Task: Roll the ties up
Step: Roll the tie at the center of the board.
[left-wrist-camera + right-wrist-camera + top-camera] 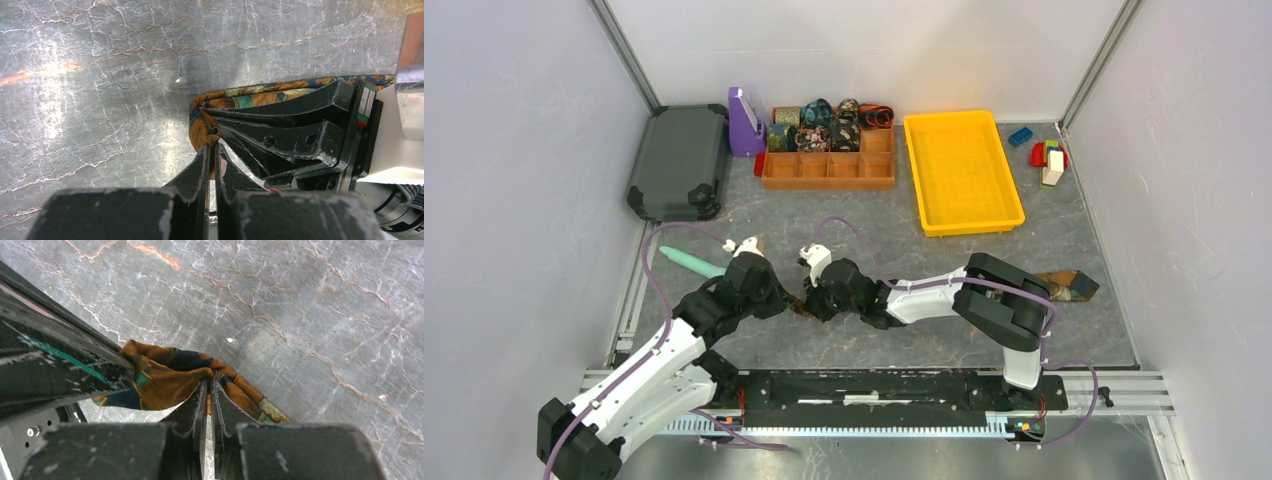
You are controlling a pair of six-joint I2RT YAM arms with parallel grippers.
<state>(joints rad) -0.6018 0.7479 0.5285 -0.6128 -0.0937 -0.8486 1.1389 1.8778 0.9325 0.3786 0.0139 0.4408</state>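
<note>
Nearby, teal stick (692,263) L of tie (201,134)

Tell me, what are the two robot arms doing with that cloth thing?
They're pinching one orange-patterned tie so they can roll it up. The left gripper and the right gripper are both shut on it, close together. Rolled ties already sit in the brown tray at the back.
</note>
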